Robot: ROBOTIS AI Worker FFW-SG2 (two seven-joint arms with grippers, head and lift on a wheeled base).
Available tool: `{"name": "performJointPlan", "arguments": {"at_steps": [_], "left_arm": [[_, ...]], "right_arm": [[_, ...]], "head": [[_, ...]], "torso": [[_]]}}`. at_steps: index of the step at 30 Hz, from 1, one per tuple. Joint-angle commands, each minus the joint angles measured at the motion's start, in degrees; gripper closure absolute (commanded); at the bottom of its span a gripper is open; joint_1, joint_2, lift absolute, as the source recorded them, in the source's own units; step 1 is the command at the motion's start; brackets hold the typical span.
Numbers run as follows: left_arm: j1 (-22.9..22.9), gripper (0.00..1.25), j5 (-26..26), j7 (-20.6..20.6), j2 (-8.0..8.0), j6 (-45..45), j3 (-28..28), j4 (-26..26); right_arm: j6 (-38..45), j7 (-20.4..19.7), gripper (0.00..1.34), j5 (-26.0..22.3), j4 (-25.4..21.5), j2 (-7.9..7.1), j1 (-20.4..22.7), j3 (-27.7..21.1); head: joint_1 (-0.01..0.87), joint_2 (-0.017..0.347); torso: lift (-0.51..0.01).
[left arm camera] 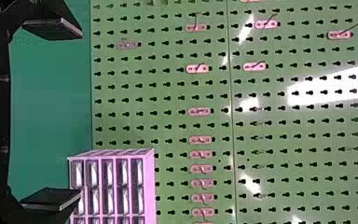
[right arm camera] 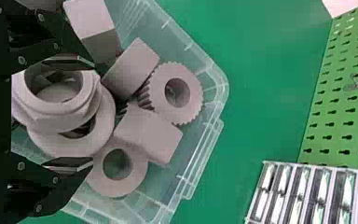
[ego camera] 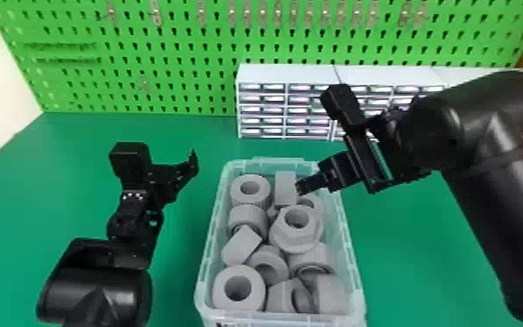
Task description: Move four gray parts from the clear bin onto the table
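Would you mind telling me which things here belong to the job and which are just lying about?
Job:
clear bin
gray parts in the bin
green table
right gripper, at the bin
left gripper

Not the job:
green pegboard
drawer units

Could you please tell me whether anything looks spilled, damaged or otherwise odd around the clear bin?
Nothing stands out: the gray parts lie jumbled at mixed angles inside the upright clear bin, with no visible damage or spill.
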Motion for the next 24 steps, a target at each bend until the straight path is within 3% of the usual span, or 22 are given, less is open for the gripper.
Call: {"name": "performJointPlan", "arguments": {"at_steps": [1,24], "left_arm": [[-0.3,0.09,0.0,0.0,0.0,0.0,-0.3,0.3],[-1.1,0.09,0.9,0.1,0.0,0.0,-1.5,1.2]], "right_arm": [[0.3,0.0,0.53,0.8,1.8,-0.22,-1.4,0.7],[0.3,0.0,0.53,2.5,11.0,0.84,-4.5,5.3]], "head": [[0.693,0.072],[0.693,0.072]], "torso": [[-0.052],[-0.052]]}}
